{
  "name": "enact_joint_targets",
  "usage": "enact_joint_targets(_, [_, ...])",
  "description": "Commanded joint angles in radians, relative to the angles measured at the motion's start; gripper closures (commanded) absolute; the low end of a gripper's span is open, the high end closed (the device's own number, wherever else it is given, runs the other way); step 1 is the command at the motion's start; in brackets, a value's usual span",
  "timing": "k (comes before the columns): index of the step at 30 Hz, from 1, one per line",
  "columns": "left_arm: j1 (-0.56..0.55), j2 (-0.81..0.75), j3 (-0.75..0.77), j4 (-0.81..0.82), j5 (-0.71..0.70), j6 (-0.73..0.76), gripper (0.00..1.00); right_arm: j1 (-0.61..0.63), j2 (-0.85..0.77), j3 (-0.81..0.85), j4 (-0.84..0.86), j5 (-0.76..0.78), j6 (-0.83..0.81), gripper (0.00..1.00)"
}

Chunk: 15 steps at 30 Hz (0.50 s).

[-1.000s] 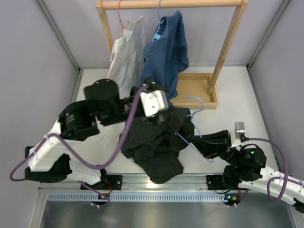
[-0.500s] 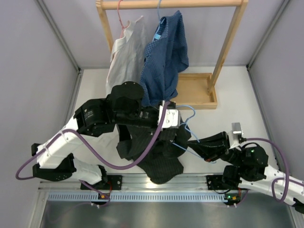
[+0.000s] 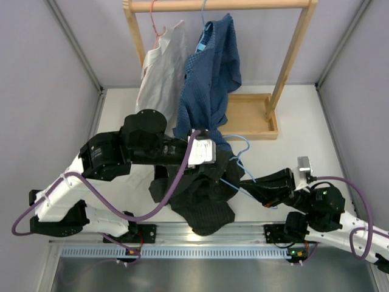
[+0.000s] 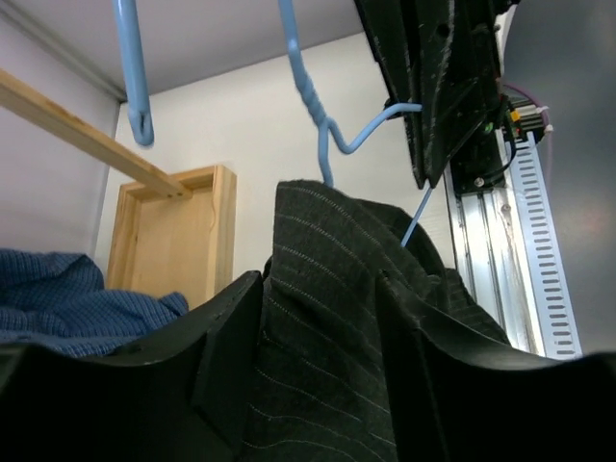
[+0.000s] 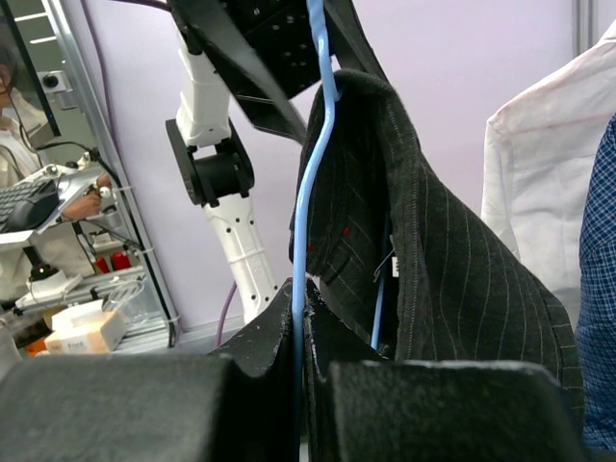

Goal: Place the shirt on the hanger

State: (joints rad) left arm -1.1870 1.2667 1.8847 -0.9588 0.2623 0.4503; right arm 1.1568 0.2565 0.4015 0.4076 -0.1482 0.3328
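Observation:
The dark finely striped shirt [image 3: 200, 194] hangs bunched in the air between the arms, with its top edge lifted. My left gripper [image 3: 216, 159] is part open around that upper fold [image 4: 327, 289], and cloth fills the gap between the fingers [image 4: 226, 332]. The light-blue wire hanger [image 3: 242, 146] stands tilted, its hook toward the rack. Part of the shirt [image 5: 433, 260] drapes over one side of it. My right gripper [image 3: 250, 185] is shut on the hanger's wire [image 5: 306, 221] near the bottom. In the left wrist view the hanger's twisted neck [image 4: 310, 96] rises just behind the shirt.
A wooden rack [image 3: 295, 48] with a tray base [image 3: 252, 115] stands at the back. A white shirt [image 3: 159, 79] on a pink hanger [image 3: 157, 27] and a blue checked shirt [image 3: 213, 73] hang from it, just behind my left gripper. A metal rail [image 3: 200, 234] runs along the near edge.
My left gripper moved down and right with the shirt, then drew back slightly left. The shirt's top edge now sits by the hanger. My right gripper shifted a little while holding the hanger.

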Motion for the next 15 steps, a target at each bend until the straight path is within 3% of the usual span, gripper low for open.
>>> enact_joint_targets(1, [0.003, 0.010, -0.044, 0.018, -0.097, -0.009, 0.51, 0.011, -0.005, 0.066, 0.043, -0.028, -0.018, 1.00])
enact_joint_targets(3, [0.003, 0.029, -0.041, 0.028, -0.094, -0.005, 0.69, 0.011, 0.006, 0.069, 0.046, -0.034, -0.017, 1.00])
enact_joint_targets(6, [0.003, 0.062, -0.012, 0.029, -0.026, -0.002, 0.84, 0.012, 0.027, 0.080, 0.045, -0.047, -0.020, 1.00])
enact_joint_targets(15, [0.003, 0.017, -0.064, 0.098, 0.150, -0.013, 0.85, 0.012, 0.076, 0.119, 0.031, -0.053, -0.043, 1.00])
